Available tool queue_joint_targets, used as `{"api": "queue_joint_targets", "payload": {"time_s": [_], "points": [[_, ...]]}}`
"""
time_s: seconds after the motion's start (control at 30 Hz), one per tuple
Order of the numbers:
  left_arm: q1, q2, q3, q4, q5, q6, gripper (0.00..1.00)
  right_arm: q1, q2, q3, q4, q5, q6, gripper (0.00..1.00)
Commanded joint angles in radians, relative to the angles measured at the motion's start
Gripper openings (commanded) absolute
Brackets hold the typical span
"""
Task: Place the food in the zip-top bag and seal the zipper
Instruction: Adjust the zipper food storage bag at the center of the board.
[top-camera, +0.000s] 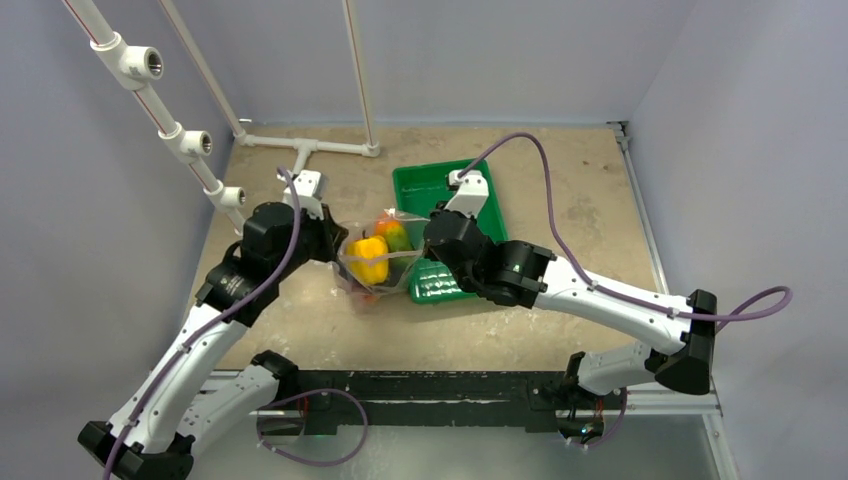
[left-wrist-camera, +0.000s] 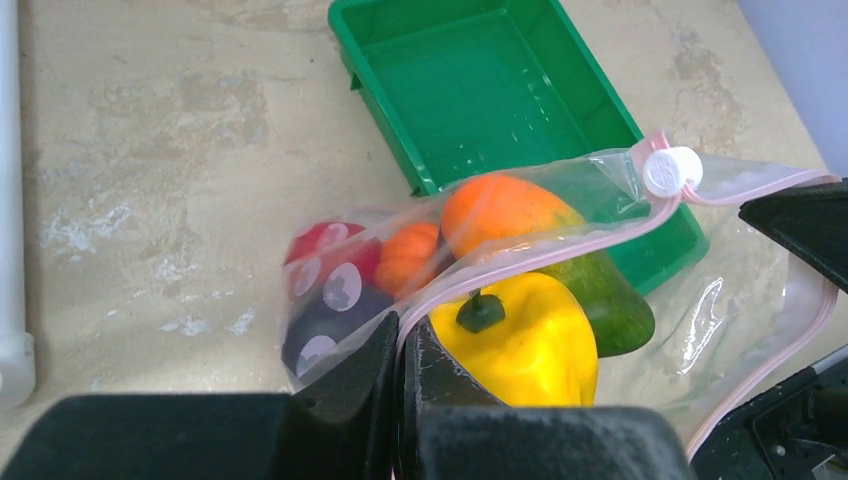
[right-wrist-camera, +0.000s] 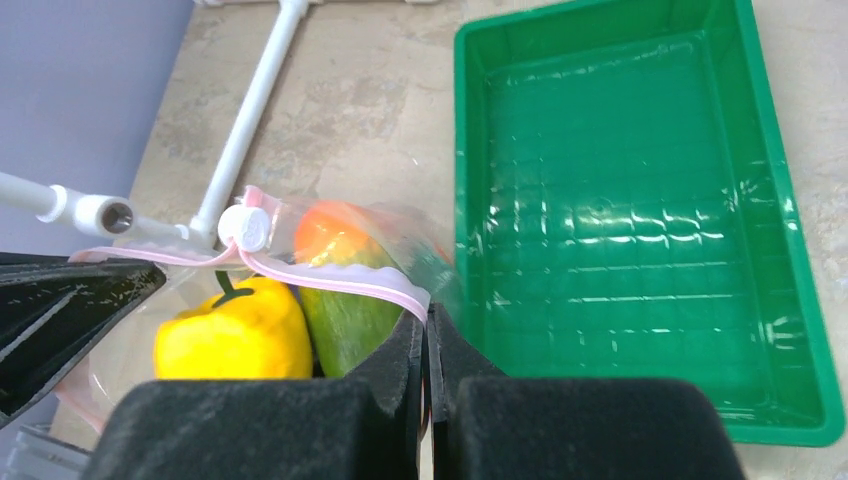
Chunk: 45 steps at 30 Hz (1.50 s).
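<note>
The clear zip-top bag (top-camera: 372, 280) hangs stretched between my two grippers, just left of the green tray. Inside it are the food pieces: a yellow pepper (left-wrist-camera: 525, 340), a green-orange mango (left-wrist-camera: 520, 210), a small orange (left-wrist-camera: 408, 255), a red piece (left-wrist-camera: 318, 248) and a purple eggplant (left-wrist-camera: 330, 325). The pink zipper (left-wrist-camera: 560, 250) runs from my left gripper (left-wrist-camera: 405, 330), shut on it, to a white slider (left-wrist-camera: 672, 170) at the far end. My right gripper (right-wrist-camera: 425, 320) is shut on the zipper strip (right-wrist-camera: 340, 282) of the other lip. The mouth gapes between the two strips.
The green tray (top-camera: 475, 205) lies right of the bag and holds nothing, its near part under the right arm. A white pipe frame (top-camera: 300, 148) stands at the back left. Grey walls close in the table on three sides.
</note>
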Motion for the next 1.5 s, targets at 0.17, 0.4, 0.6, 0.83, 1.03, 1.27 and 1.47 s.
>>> {"api": "queue_joint_targets", "payload": {"time_s": [0.17, 0.4, 0.6, 0.83, 1.03, 1.27, 1.47], "points": [[-0.002, -0.023, 0.199, -0.118, -0.09, 0.032, 0.0, -0.014, -0.007, 0.135, 0.116, -0.013, -0.148, 0.0], [-0.001, -0.042, 0.097, -0.124, -0.173, 0.019, 0.0, -0.014, 0.085, 0.091, 0.244, -0.132, -0.181, 0.0], [-0.001, -0.003, -0.006, -0.081, -0.166, -0.016, 0.0, -0.023, 0.177, 0.047, 0.28, -0.174, -0.161, 0.0], [-0.002, -0.027, 0.103, -0.073, -0.148, 0.012, 0.0, -0.023, 0.129, 0.112, 0.281, -0.167, -0.185, 0.0], [-0.001, -0.03, 0.193, -0.089, -0.155, 0.032, 0.0, -0.023, 0.086, 0.145, 0.281, -0.147, -0.204, 0.0], [-0.001, -0.01, 0.199, -0.082, -0.152, 0.038, 0.0, -0.023, 0.067, 0.128, 0.326, -0.182, -0.206, 0.0], [-0.001, 0.0, 0.221, -0.071, -0.123, 0.048, 0.0, -0.023, 0.051, 0.099, 0.359, -0.223, -0.207, 0.0]]}}
